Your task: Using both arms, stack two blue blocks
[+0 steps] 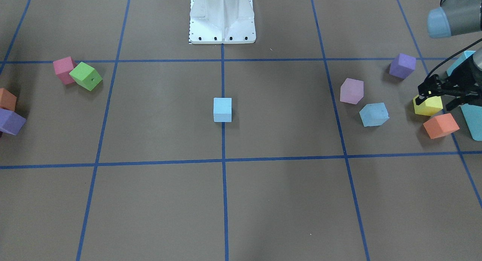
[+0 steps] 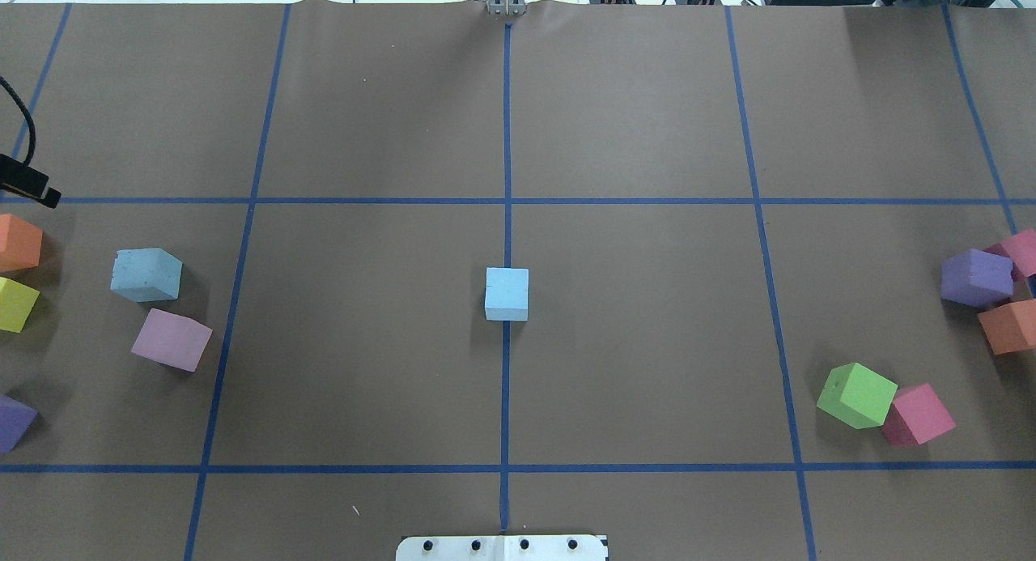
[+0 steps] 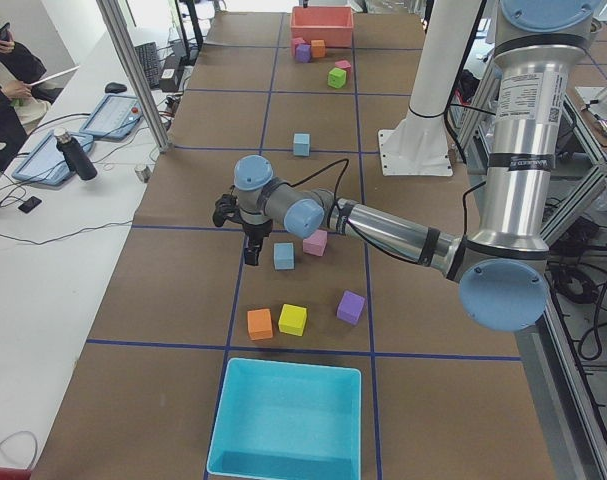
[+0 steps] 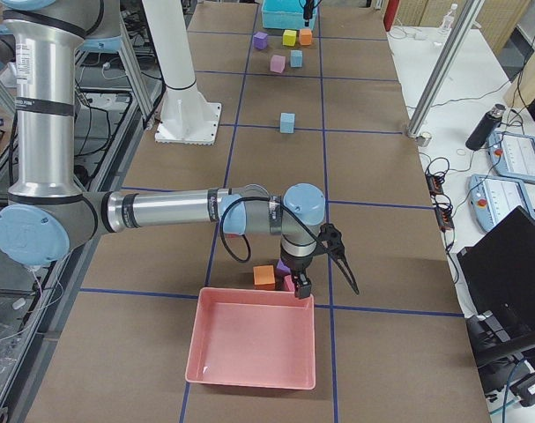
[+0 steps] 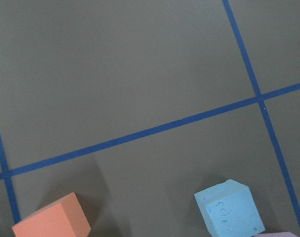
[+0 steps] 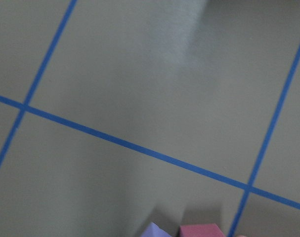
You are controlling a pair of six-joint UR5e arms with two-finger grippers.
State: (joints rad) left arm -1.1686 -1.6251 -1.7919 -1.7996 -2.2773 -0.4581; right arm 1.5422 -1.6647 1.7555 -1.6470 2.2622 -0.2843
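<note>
One pale blue block (image 1: pixel 222 109) sits on the table's centre line; it also shows in the overhead view (image 2: pixel 507 294). The second blue block (image 1: pixel 374 114) lies tilted on my left side, seen from above (image 2: pixel 146 274) and at the bottom of the left wrist view (image 5: pixel 229 210). My left gripper (image 1: pixel 436 99) hovers open and empty above a yellow cube (image 1: pixel 429 106), a short way from that second block. My right gripper (image 4: pixel 324 284) hangs over the near edge of a pink tray, far from both blocks; it is open and empty.
A lilac cube (image 1: pixel 351 90), a purple cube (image 1: pixel 402 65) and an orange cube (image 1: pixel 440 125) surround the left blue block. A turquoise box (image 3: pixel 288 420) stands beyond them. Green (image 1: pixel 86 76) and pink (image 1: pixel 63 69) cubes and a pink tray (image 4: pixel 254 348) are on the right side.
</note>
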